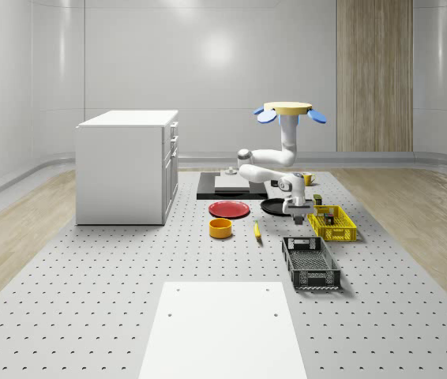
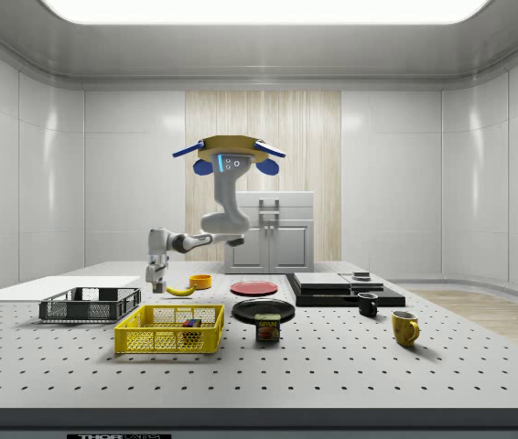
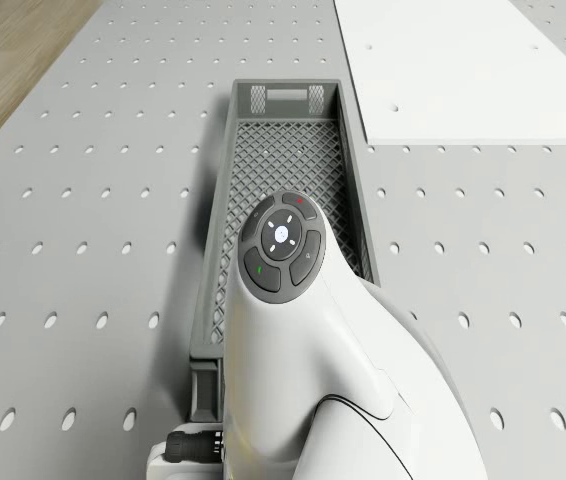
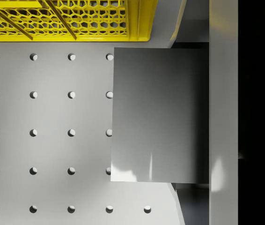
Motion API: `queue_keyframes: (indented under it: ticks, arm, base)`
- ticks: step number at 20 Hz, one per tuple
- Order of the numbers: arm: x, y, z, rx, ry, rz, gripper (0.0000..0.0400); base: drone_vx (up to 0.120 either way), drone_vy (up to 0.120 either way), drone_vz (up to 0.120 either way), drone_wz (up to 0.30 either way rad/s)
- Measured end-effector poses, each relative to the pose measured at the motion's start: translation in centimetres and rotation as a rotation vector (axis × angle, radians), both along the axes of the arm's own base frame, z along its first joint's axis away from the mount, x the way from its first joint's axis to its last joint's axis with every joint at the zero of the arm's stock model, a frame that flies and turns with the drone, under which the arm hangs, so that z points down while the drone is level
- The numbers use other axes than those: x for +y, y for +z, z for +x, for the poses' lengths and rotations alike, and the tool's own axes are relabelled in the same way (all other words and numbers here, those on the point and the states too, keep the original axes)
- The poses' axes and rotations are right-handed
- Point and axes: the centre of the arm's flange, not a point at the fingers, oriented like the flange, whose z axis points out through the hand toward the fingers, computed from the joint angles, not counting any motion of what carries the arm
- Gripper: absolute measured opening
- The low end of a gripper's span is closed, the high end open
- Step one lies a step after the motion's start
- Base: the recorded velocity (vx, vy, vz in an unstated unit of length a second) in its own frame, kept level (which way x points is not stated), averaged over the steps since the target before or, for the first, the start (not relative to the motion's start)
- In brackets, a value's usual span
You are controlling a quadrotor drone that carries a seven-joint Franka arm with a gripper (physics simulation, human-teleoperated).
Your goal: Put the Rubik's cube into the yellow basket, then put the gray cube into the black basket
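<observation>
The drone [image 1: 291,110] hovers over the table near the black pan, its arm reaching down and forward. My gripper [image 1: 297,212] hangs a little above the table between the yellow basket [image 1: 332,223] and the black basket [image 1: 310,263]. It is shut on the gray cube [image 4: 156,115], which the wrist view shows pressed against one finger [image 4: 224,117] and clear of the perforated tabletop. The Rubik's cube [image 2: 190,322] lies inside the yellow basket [image 2: 169,329]. In the drone view the arm [image 3: 298,330] hangs over the near end of the black basket [image 3: 285,140].
A white cabinet [image 1: 129,166] stands at the whole-scene view's left. A red plate [image 1: 229,209], orange bowl [image 1: 220,228], banana [image 1: 257,230] and black pan [image 1: 275,207] lie near the arm. A can [image 2: 267,327] and two mugs sit beyond the yellow basket. A white mat [image 1: 222,328] lies in front.
</observation>
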Motion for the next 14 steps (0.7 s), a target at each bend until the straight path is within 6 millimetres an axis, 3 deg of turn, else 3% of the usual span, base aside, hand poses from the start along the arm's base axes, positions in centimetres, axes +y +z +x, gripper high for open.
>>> queue_keyframes:
  ticks: [14]
  arm:
    - [0.0,0.0,0.0,0.0,0.0,0.0,0.0252]
  base:
    - [0.12,0.0,0.0,0.0]
